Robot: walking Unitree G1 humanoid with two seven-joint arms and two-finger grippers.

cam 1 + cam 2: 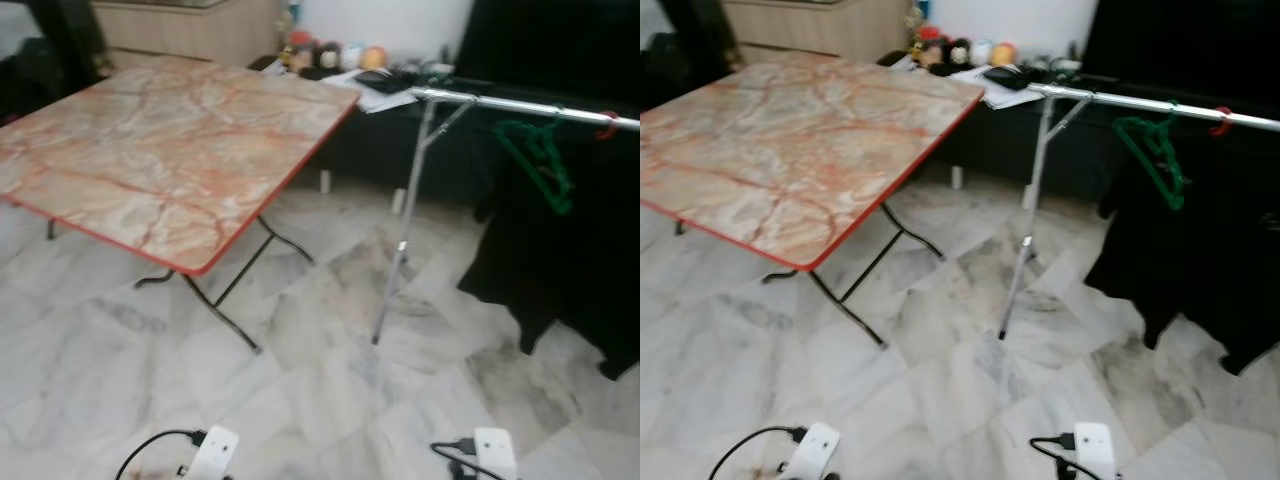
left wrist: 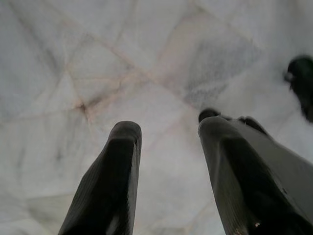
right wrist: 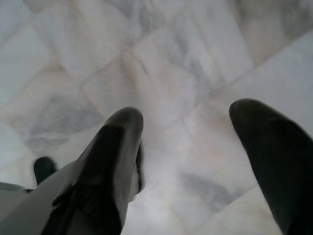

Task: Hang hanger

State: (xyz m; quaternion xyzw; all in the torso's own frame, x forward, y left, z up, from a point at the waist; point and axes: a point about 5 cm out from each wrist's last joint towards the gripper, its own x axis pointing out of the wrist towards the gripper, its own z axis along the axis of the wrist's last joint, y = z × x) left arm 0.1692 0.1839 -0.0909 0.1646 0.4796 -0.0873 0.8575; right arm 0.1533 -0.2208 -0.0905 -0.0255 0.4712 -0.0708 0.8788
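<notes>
**Green hanger on the rail**

A green plastic hanger (image 1: 540, 160) hangs on the shiny metal rail (image 1: 520, 104), upper right, beside black cloth (image 1: 570, 250). Left gripper (image 2: 168, 134) and right gripper (image 3: 188, 120) hang spread apart, holding nothing, over the marble floor (image 1: 330, 400)

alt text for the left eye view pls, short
A green hanger hangs on a silver clothes rail at right, above dark garments. A marble-patterned folding table with a red edge stands at left on a pale marble tile floor.
</notes>
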